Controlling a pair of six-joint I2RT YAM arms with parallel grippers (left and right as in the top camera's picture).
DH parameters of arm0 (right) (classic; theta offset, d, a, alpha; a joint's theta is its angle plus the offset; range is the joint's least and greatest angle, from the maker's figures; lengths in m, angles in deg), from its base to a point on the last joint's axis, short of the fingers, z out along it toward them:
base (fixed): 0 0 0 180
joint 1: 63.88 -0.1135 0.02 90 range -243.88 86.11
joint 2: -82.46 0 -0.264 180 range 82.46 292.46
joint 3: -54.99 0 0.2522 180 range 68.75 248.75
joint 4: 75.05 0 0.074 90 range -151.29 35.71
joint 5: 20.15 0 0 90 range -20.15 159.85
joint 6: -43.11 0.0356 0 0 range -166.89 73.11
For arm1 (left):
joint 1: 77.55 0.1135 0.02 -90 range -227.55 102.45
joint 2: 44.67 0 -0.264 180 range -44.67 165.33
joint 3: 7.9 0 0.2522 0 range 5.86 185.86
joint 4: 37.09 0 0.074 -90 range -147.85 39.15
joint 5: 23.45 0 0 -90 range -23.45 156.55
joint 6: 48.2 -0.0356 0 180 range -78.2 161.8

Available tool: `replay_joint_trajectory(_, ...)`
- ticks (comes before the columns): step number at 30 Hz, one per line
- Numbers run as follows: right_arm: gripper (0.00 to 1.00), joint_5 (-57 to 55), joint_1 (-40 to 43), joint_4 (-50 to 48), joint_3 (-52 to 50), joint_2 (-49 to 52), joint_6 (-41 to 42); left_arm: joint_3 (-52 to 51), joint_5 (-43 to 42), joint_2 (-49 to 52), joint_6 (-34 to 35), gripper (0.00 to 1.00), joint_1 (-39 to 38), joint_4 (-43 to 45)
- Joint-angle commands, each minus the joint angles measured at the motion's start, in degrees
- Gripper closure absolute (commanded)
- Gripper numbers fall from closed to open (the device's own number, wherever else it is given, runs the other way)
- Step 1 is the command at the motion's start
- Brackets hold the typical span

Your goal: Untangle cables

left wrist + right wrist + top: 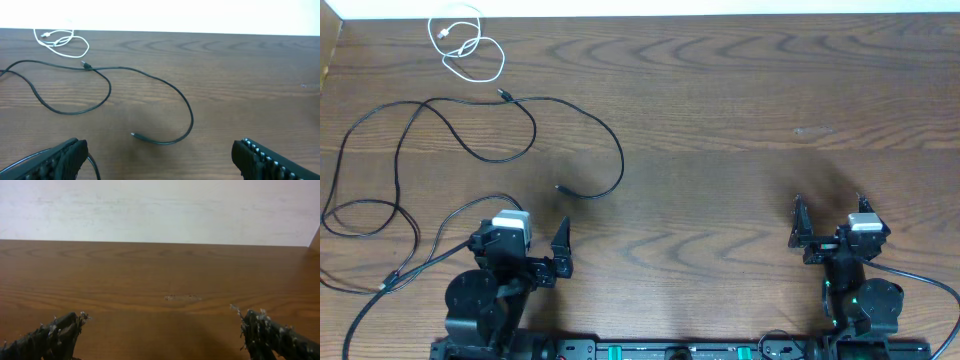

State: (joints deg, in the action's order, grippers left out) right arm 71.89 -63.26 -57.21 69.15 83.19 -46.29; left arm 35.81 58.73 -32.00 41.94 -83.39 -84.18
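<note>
A short white cable [468, 45] lies coiled at the far left of the wooden table; it also shows in the left wrist view [62, 41]. A long black cable [570, 110] loops across the left half, one plug end [560, 188] in front of my left gripper and another plug [503, 95] near the white cable; the same cable shows in the left wrist view [175, 95]. Another black cable [360, 215] loops at the far left edge. My left gripper [525, 240] is open and empty, near the front edge. My right gripper [830, 215] is open and empty at the front right.
The table [740, 120] is dark wood with a white wall behind it. A small scuff mark [182, 298] lies ahead of the right gripper. Thicker black cords [920, 280] run from the grippers' wrists.
</note>
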Motion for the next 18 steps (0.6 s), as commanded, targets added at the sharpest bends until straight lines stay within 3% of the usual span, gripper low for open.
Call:
replay_joint_trajectory(1,0.01,-0.35,-0.07,0.39,-0.04,-0.09,-0.68,-2.19,-0.79,-0.94,-1.64,0.02,0.37,1.90)
replay_joint_trajectory(11,0.01,-0.35,-0.07,0.37,-0.02,-0.09,-0.68,-14.12,-0.79,-4.52,0.11,0.02,1.97,19.28)
replay_joint_trajectory(18,0.01,-0.35,-0.07,0.37,-0.04,-0.09,-0.68,-19.82,-0.79,-9.68,2.73,0.02,4.90,25.03)
